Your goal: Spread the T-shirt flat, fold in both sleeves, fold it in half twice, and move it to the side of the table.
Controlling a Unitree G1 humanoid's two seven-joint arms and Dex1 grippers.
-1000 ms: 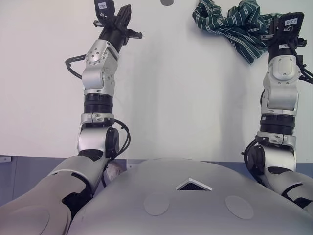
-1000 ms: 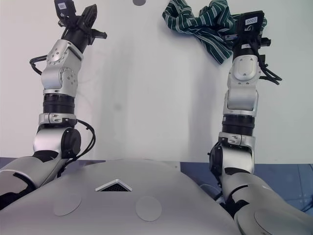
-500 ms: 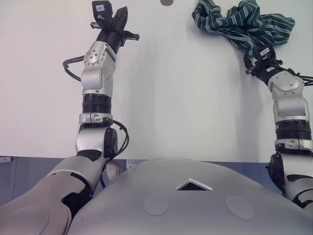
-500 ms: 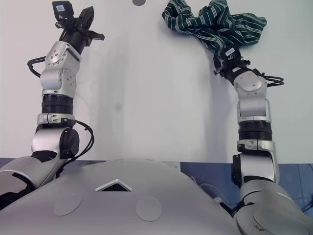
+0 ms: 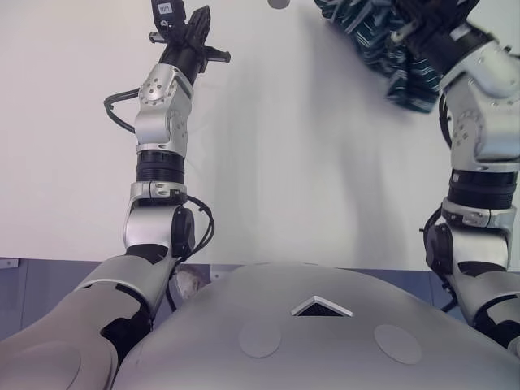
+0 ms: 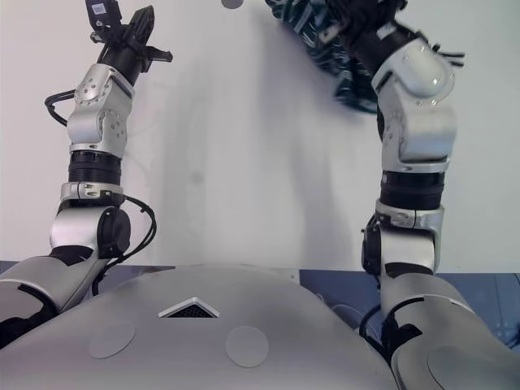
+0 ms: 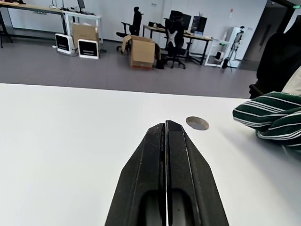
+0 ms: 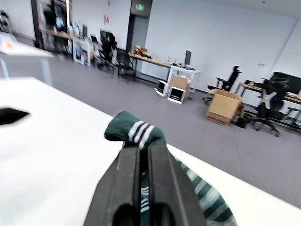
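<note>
the green t-shirt (image 5: 375, 42) with thin white stripes is all bunched up at the far right part of the white table (image 5: 284, 162). the right gripper (image 8: 142, 144) is pinching a fold of it, and a little bump of striped cloth pokes out past the two black fingers (image 8: 162, 160). more of the shirt shows beyond the fingers, lower down by the table top. seen from the head, the right arm is bent up high over the far right side, with the cloth bunched around its end. the left gripper (image 7: 165, 124) is out over the far left part of the table, well apart from the shirt. its two black fingers are pressed together all the way along, with nothing between them. it points away from the robot, over the white top. a small round grey spot (image 7: 197, 123) sits on the table between the left gripper and the shirt, near the far edge. past the table there is a big room with a grey floor, a cardboard box (image 7: 142, 52) and a black office chair (image 7: 175, 40) beside some desks.
</note>
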